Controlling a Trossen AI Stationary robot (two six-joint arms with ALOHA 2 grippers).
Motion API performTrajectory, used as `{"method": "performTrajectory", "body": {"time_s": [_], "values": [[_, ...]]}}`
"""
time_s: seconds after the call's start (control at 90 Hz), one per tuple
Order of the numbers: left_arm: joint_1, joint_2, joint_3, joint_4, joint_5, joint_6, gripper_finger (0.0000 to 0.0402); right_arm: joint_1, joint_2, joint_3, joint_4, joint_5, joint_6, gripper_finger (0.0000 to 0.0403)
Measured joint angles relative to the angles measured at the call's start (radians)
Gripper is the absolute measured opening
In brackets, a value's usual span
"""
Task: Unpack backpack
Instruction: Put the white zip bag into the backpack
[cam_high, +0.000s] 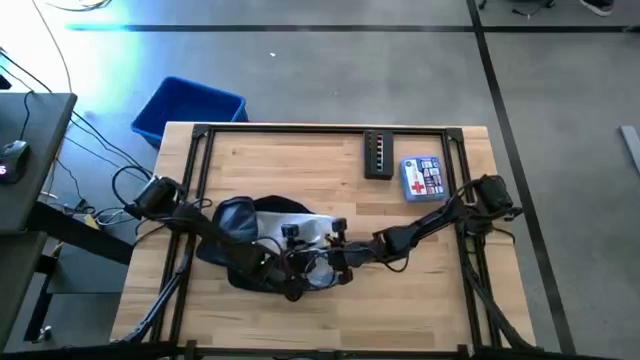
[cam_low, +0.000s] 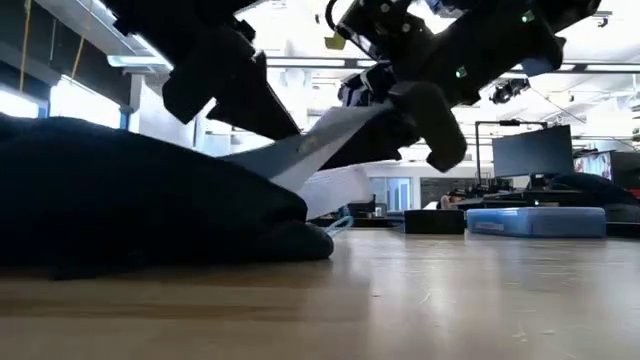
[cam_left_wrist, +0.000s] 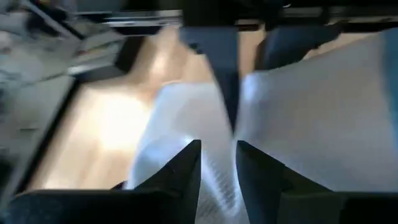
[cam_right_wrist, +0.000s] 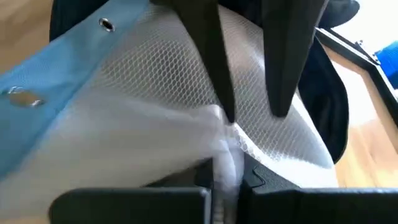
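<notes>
The dark navy backpack (cam_high: 232, 232) lies on the table left of centre; it is the dark mound (cam_low: 120, 200) in the low view. A white mesh pouch (cam_high: 300, 232) with a blue snap edge (cam_right_wrist: 56, 81) sticks out of its right side and rises slanting above the table (cam_low: 320, 150). My left gripper (cam_left_wrist: 217, 168) reaches over the backpack and stands over the pouch's near part. My right gripper (cam_right_wrist: 227, 177) comes from the right and is shut on the pouch. My left gripper has a ridge of the white mesh (cam_left_wrist: 217, 186) between its two fingers, which stand a narrow gap apart. The fingers (cam_right_wrist: 211, 68) slant down onto the pouch from above. One layer or several, I cannot tell. My right gripper pinches a bunched fold of the mesh pouch (cam_right_wrist: 227, 149) between its two fingers. It comes slanting down from the table's right side. The pouch is lifted off the table at this end (cam_low: 375, 115), and its other end stays at the backpack.
A black strip-shaped item (cam_high: 378, 155) and a blue first-aid box (cam_high: 422, 178) lie at the back right of the table. A bright blue bin (cam_high: 188, 108) stands on the floor beyond the table's far left corner. Bare wood lies along the near edge.
</notes>
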Motion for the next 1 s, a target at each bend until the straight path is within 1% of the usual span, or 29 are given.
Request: {"method": "performTrajectory", "body": {"time_s": [0.044, 0.111, 0.244, 0.344, 0.511, 0.611, 0.678, 0.733, 0.778, 0.822, 0.867, 0.922, 1.0], "values": [[-0.009, 0.000, 0.000, -0.005, -0.021, -0.001, 0.0078, 0.004, -0.005, 0.000, 0.006, 0.004, -0.001, 0.0000], [-0.015, 0.000, 0.000, -0.002, -0.026, -0.001, 0.0078, 0.009, -0.013, 0.000, 0.015, 0.004, -0.005, 0.0000], [0.001, -0.001, 0.000, -0.003, 0.061, 0.004, 0.0078, 0.009, -0.028, 0.000, 0.015, 0.018, 0.015, 0.0000], [0.013, -0.003, 0.000, -0.003, 0.121, -0.002, 0.0078, 0.011, -0.028, 0.000, -0.004, 0.077, 0.053, 0.0000], [-0.013, -0.011, 0.000, -0.021, 0.151, -0.001, 0.0078, 0.007, -0.030, 0.000, -0.057, 0.160, 0.097, 0.0000], [-0.041, -0.014, 0.000, -0.026, 0.169, -0.028, 0.0078, 0.009, -0.030, 0.002, -0.058, 0.179, 0.099, 0.0000], [-0.062, -0.015, 0.000, -0.046, 0.168, -0.033, 0.0078, 0.021, -0.030, 0.028, -0.100, 0.173, 0.107, 0.0000], [-0.077, -0.015, 0.001, -0.084, 0.153, -0.058, 0.0078, 0.036, -0.030, 0.063, -0.173, 0.145, 0.109, 0.0000], [-0.090, -0.017, 0.001, -0.129, 0.139, -0.087, 0.0078, 0.053, -0.030, 0.100, -0.252, 0.099, 0.109, 0.0000], [-0.106, -0.018, 0.009, -0.196, 0.121, -0.132, 0.0078, 0.069, -0.026, 0.142, -0.327, 0.053, 0.113, 0.0000], [-0.123, -0.018, 0.030, -0.277, 0.097, -0.197, 0.0078, 0.086, -0.022, 0.182, -0.383, 0.035, 0.116, 0.0000], [-0.147, -0.018, 0.069, -0.398, 0.067, -0.290, 0.0078, 0.108, -0.010, 0.220, -0.414, 0.030, 0.113, 0.0000], [-0.180, -0.020, 0.135, -0.581, 0.044, -0.416, 0.0078, 0.136, 0.011, 0.264, -0.408, 0.017, 0.090, 0.0000]]}}
